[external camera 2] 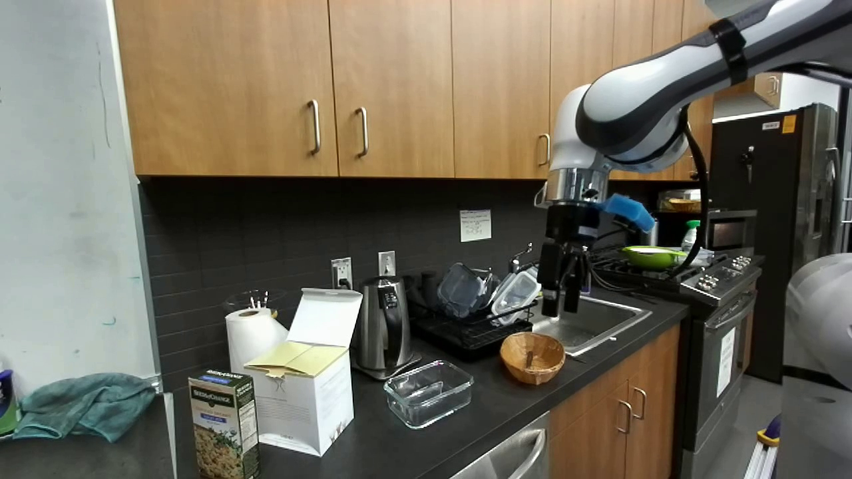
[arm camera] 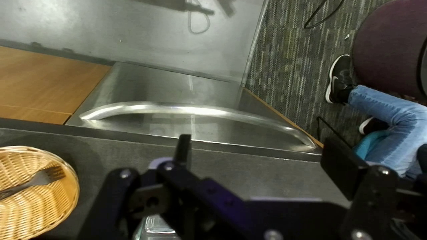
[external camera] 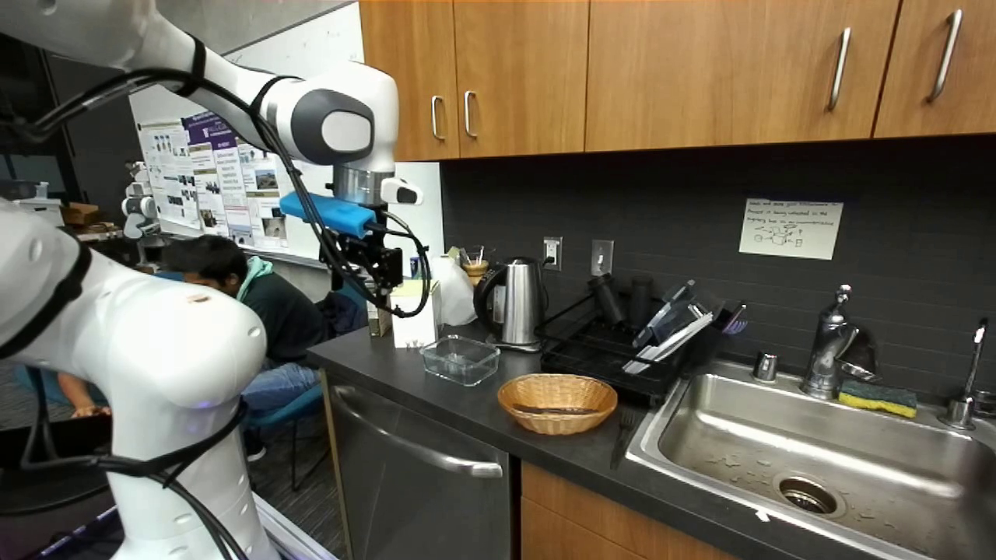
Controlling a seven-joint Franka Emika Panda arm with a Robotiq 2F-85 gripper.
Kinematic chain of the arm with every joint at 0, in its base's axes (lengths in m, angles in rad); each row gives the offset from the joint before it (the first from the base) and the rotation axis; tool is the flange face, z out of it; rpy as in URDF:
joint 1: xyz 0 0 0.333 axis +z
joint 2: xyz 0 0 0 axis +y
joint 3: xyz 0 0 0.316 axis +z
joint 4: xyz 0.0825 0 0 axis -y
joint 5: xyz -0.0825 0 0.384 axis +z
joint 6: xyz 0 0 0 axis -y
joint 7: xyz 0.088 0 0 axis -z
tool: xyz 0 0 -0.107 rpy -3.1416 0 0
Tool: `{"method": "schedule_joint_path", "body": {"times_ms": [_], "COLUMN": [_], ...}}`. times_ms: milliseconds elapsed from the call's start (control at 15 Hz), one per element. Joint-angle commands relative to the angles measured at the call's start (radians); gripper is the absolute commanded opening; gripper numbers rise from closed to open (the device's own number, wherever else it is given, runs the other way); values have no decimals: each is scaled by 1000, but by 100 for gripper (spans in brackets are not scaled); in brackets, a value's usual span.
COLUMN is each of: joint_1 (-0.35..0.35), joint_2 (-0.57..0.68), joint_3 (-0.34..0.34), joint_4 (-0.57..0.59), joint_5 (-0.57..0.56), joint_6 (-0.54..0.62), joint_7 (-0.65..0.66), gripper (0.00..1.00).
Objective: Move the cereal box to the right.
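We see an empty, wide-spread end effector (arm camera: pixel 263 161); shifting the cereal box (external camera 2: pixel 219 426) right could topple the adjacent white box (external camera 2: pixel 299 402).

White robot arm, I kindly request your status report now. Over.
Black two-fingered gripper open, empty. Brown printed rectangular cardboard cereal box upright, ungripped. Possible obstacle: white rectangular cardboard box, lid raised, close beside it.
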Motion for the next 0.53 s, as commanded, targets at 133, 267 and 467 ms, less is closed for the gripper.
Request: {"method": "schedule_joint_path", "body": {"times_ms": [133,267,467], "joint_1": [12,19,31], "joint_2": [91,125,183], "joint_3": [13,18,19], "joint_4": [60,77,107], "joint_5": [0,-5,-5], "joint_6": [42,70,111], "joint_7": [-55,-73,-103], "gripper": [100,100,100]}}
